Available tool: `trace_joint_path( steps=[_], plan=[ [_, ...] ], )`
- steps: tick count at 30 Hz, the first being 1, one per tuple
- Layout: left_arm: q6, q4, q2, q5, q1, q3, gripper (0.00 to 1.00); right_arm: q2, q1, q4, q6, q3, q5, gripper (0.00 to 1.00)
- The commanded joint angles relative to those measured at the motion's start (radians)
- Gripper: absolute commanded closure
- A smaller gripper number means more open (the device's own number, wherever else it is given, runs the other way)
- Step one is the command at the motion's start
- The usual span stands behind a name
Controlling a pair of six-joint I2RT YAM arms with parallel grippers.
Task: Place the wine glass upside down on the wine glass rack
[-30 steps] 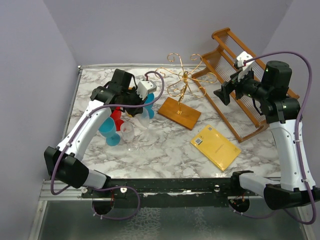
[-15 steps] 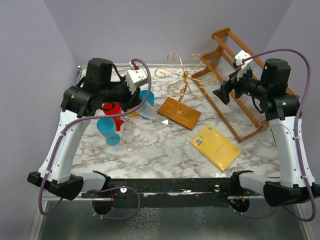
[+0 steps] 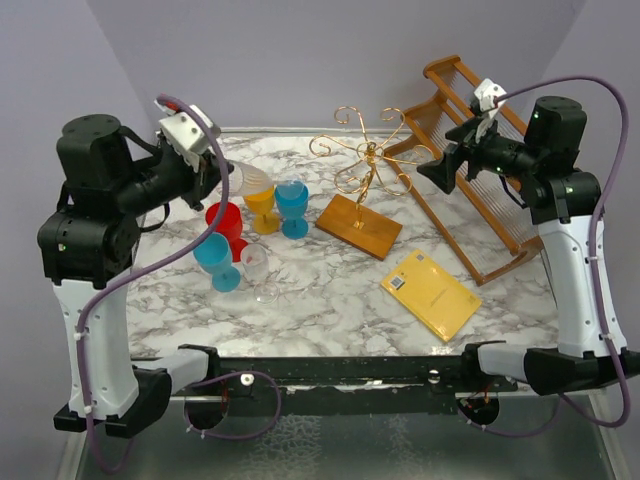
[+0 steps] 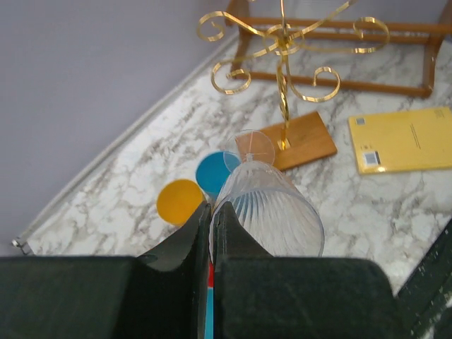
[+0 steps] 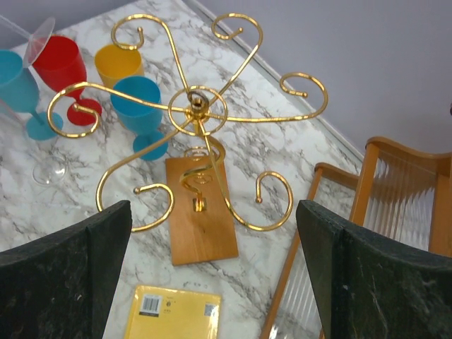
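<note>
A clear ribbed wine glass (image 3: 245, 180) hangs above the left side of the table, and my left gripper (image 3: 212, 170) is shut on its rim wall. In the left wrist view the wine glass (image 4: 272, 212) shows its open mouth toward the camera, its foot pointing toward the wine glass rack (image 4: 282, 42), with the left gripper (image 4: 212, 206) pinching one wall. The wine glass rack (image 3: 370, 160) is gold wire with curled arms on a wooden base (image 3: 358, 226). My right gripper (image 3: 440, 165) is open just right of it, over the rack (image 5: 198, 106), holding nothing (image 5: 212, 212).
Red (image 3: 225, 222), yellow (image 3: 262, 205) and two blue goblets (image 3: 292, 205) stand at the left, with a second clear glass (image 3: 260, 272) near them. A yellow book (image 3: 430, 293) lies front right. A brown slatted rack (image 3: 480, 200) fills the back right.
The left arm has risen and swung back to the left, lifting the clear glass off the table from among the goblets. The right gripper has edged slightly left, still open.
</note>
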Motion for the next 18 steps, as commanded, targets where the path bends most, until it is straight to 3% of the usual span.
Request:
trace_joint_path(
  steps=[1,5,11,18],
  plan=[
    [-0.165,0.191,0.036,-0.057,0.019,0.13,1.0,0.062,0.006,0.146,0.142,0.086,-0.074,0.0],
    [-0.304,0.382,0.075,-0.06,0.019,0.169,1.0,0.14,0.032,0.238,0.247,0.152,-0.083,0.0],
    [-0.542,0.618,0.158,0.045,0.019,0.144,1.0,0.255,0.133,0.307,0.366,0.285,-0.037,0.01],
    [-0.782,0.864,0.258,0.114,0.019,0.132,1.0,0.248,0.146,0.428,0.537,0.226,-0.045,0.11]
  ],
)
